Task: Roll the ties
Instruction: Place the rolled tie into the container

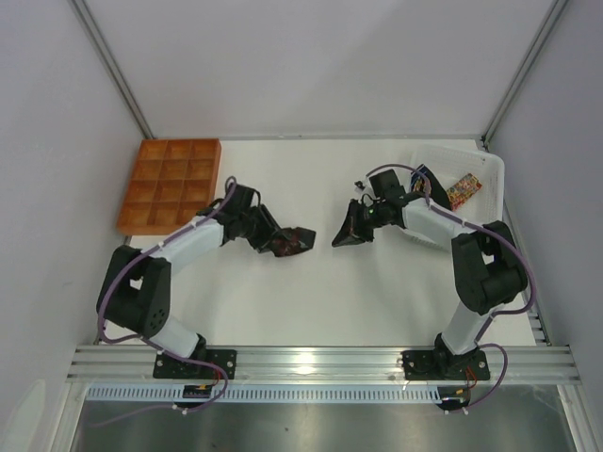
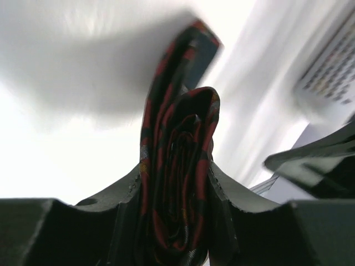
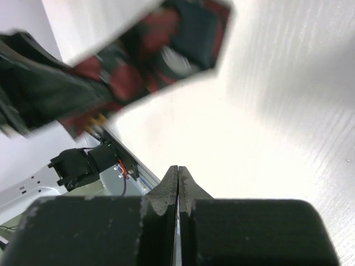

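A dark tie with maroon print (image 2: 176,166), wound into a tight roll, sits squeezed between my left gripper's (image 2: 176,191) two fingers, its loose end sticking up past the roll. From above, the roll (image 1: 298,241) hangs at my left gripper (image 1: 281,243) just over the table's middle. My right gripper (image 1: 339,238) is shut and holds nothing, a short gap to the right of the roll. The right wrist view shows its fingertips (image 3: 178,176) pressed together over bare table, with the blurred tie (image 3: 166,50) ahead of them.
An orange compartment tray (image 1: 170,184) lies at the back left. At the back right a white bin (image 1: 488,169) holds more patterned ties (image 1: 463,191). Behind are the white enclosure walls, and a metal rail (image 1: 320,358) runs along the near edge.
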{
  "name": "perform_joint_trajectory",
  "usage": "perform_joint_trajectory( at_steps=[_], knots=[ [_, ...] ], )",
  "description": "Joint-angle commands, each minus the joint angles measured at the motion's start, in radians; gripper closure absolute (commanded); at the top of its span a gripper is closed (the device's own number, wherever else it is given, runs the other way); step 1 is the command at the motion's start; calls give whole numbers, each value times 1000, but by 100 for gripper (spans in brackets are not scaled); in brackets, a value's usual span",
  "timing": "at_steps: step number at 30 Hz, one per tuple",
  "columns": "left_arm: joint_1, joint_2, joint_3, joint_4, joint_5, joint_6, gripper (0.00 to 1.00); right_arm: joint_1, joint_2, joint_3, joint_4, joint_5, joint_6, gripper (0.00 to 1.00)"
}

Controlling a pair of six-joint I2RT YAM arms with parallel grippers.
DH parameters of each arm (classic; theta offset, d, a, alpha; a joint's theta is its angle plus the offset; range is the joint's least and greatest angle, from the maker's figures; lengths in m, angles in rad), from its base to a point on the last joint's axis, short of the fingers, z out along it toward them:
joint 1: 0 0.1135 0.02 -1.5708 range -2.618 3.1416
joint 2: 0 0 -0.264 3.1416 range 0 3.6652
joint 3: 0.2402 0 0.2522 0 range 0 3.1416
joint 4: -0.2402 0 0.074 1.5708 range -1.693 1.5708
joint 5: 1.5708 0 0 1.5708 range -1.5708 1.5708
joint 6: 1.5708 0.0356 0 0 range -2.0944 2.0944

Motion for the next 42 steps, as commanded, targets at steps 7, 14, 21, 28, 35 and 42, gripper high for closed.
perform_joint_trajectory(
  at_steps=[7, 14, 21, 28, 35, 42],
  knots=[
    [328, 34, 426, -250, 28, 193, 100, 7, -62, 23, -61, -8, -18, 100],
    [535, 119, 638, -318, 38, 154, 100, 25, -68, 27, -55, -36, -6, 100],
    [667, 149, 591, -342, 29, 152, 99, 31, -39, 59, -66, -61, -18, 100],
    [719, 171, 464, -244, 41, 129, 100, 27, -22, 62, -63, -84, -25, 100],
    [736, 194, 478, -281, -9, 135, 100, 19, -8, 69, -61, -91, -26, 100],
    [771, 202, 529, -197, 93, 99, 100, 19, 1, 73, -66, -93, -30, 100]
  ],
)
